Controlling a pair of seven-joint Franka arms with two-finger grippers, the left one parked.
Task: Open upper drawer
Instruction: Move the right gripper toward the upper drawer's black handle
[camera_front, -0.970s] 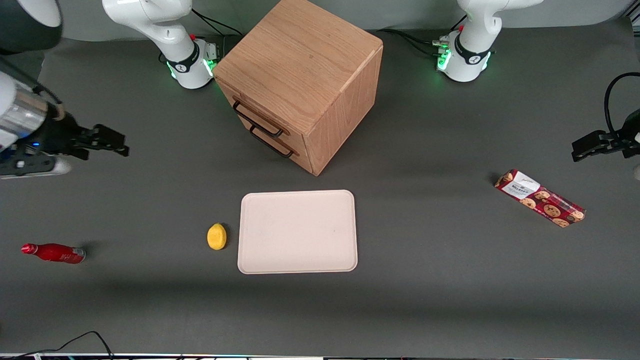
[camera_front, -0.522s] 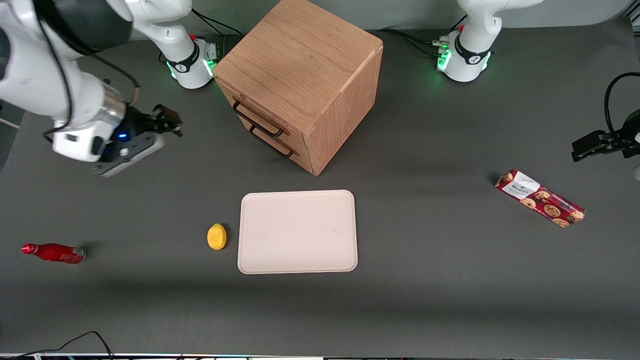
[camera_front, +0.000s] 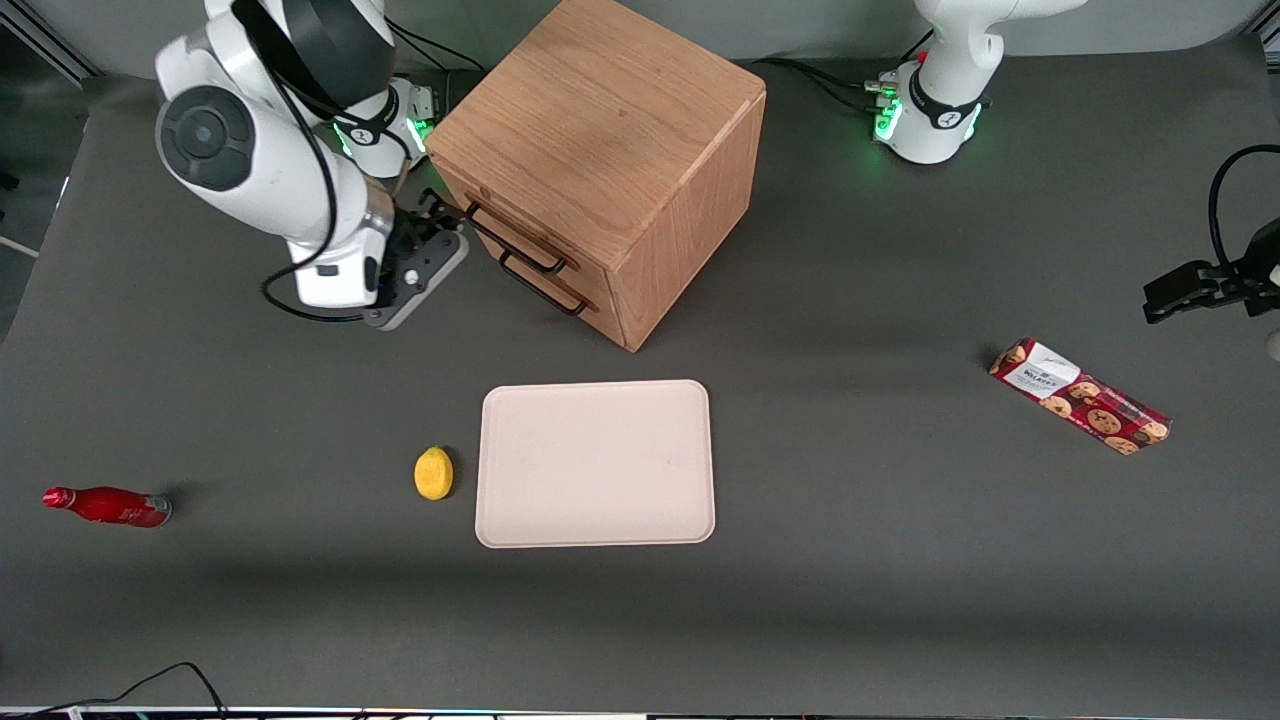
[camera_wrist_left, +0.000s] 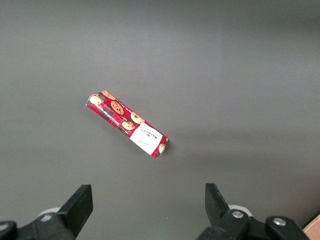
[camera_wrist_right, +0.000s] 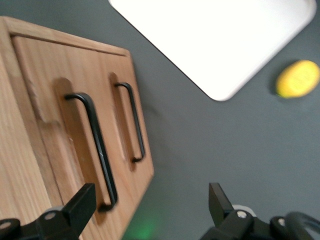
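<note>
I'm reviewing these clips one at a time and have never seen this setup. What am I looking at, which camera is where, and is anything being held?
Two white robot arms stand at a grey table. The front view looks down on them; the two wrist views come from cameras mounted above each arm's fingers.

The working arm's gripper is open, holds nothing, and sits just in front of the light-oak wooden cabinet, close to the upper drawer with its thin black bar handle. Both drawers look closed.

Nearer the front camera lie a pale rectangular tray and, beside it, a yellow lemon. A red bottle lies toward the working arm's end, a red cookie packet toward the parked arm's end.
</note>
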